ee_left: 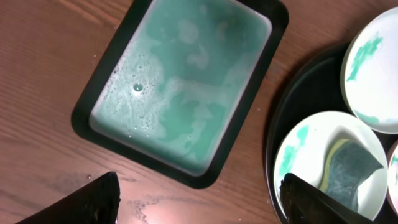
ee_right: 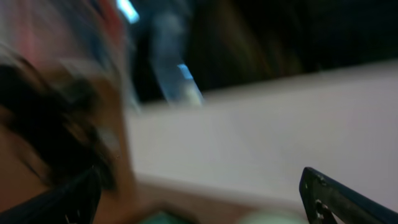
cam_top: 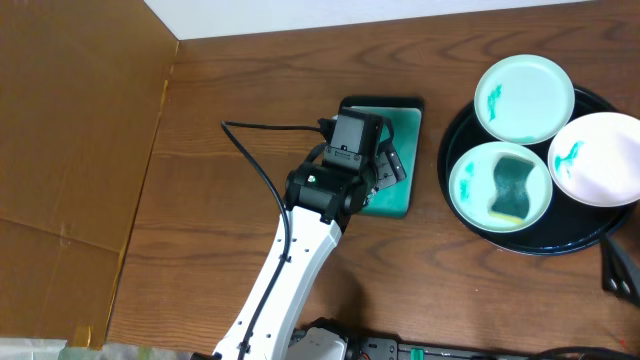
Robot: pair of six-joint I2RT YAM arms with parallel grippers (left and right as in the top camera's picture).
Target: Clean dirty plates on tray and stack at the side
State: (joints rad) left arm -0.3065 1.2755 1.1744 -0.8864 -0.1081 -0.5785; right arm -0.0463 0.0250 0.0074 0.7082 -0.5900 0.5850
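Note:
The black tray (cam_top: pixel 470 120) sits at the right with three plates on it. The far plate (cam_top: pixel 524 97) and the right plate (cam_top: pixel 600 158) each have a teal smear. The near-left plate (cam_top: pixel 470 185) holds a teal and yellow sponge (cam_top: pixel 510 190). My left gripper (cam_top: pixel 385 165) hovers open and empty over the teal dish. In the left wrist view its fingers (ee_left: pixel 199 205) are wide apart above the dish, with the tray (ee_left: pixel 292 106), the sponge plate (ee_left: pixel 298 149) and the sponge (ee_left: pixel 351 171) to the right. My right gripper (cam_top: pixel 620 268) is at the frame's right edge, near the tray's front; its wrist view (ee_right: pixel 205 199) is blurred, with the fingers apart.
A rectangular teal dish with a black edge (cam_top: pixel 405 120) holds soapy water (ee_left: pixel 180 87) left of the tray. A black cable (cam_top: pixel 255 160) trails from the left arm. A brown cardboard panel (cam_top: pixel 70 150) stands along the left side. A white wall lies beyond the far edge.

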